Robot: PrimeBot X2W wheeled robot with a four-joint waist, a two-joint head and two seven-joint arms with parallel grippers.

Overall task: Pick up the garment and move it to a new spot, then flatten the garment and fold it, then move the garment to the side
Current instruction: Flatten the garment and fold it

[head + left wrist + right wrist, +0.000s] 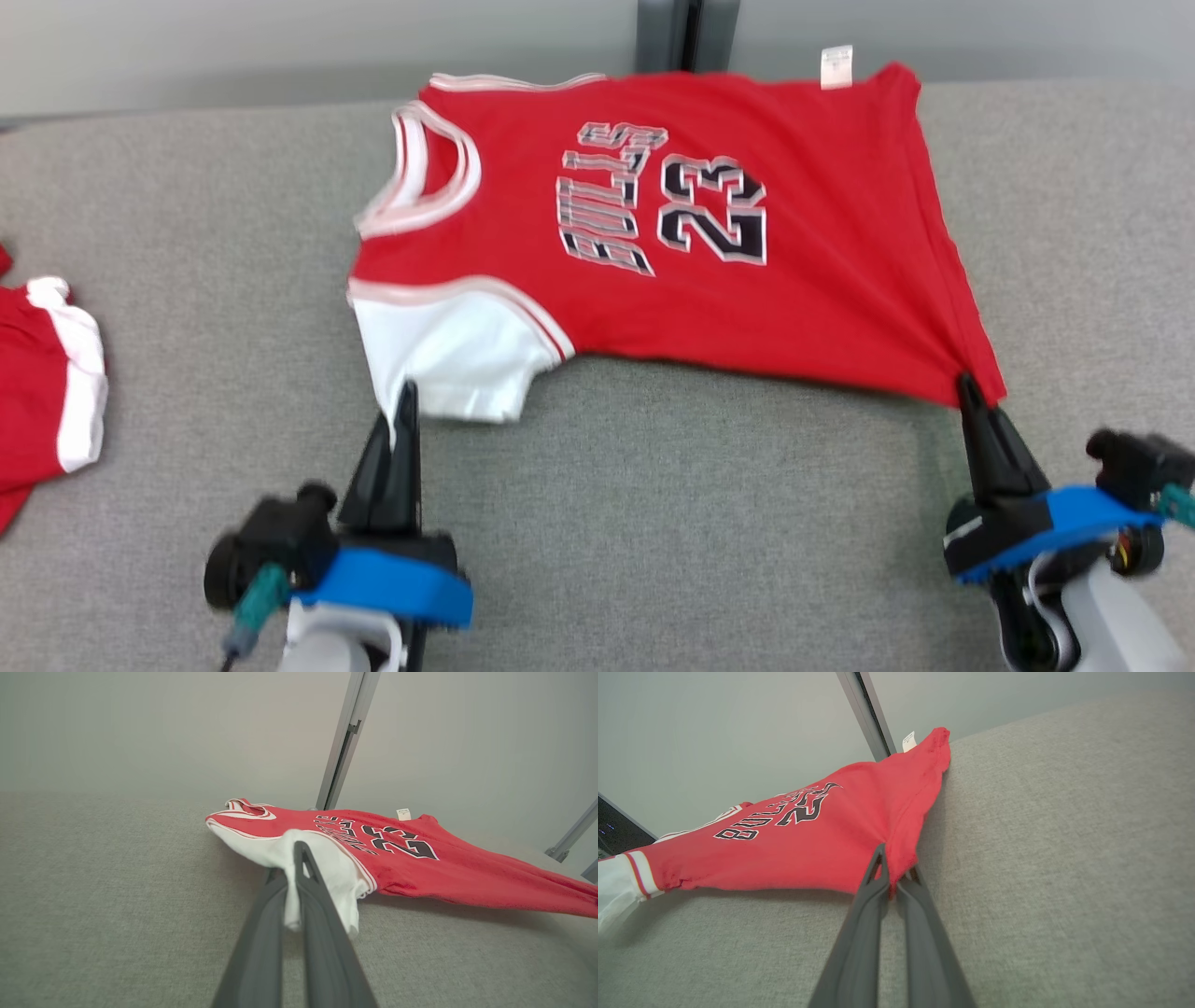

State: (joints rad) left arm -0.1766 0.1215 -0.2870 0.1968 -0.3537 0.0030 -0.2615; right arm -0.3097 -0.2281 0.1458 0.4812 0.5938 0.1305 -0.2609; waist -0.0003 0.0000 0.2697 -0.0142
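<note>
Plainly flattening is in hand; the jersey (653, 215) lies spread on the grey surface (672, 523); the left gripper (407, 397) is clamped on its white sleeve (457, 350), the right gripper (964, 383) on its red hem corner (966, 359); next, I judge: an even outward tug, then folding.

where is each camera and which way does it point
Head: up on the head, looking down at the jersey on the grey top; both arms' jaws show, shut on it.
Left wrist: low, looking along the left jaws at the white sleeve they pinch.
Right wrist: low, looking along the right jaws at the red hem corner.
Shared: all show the 23 print.
</note>
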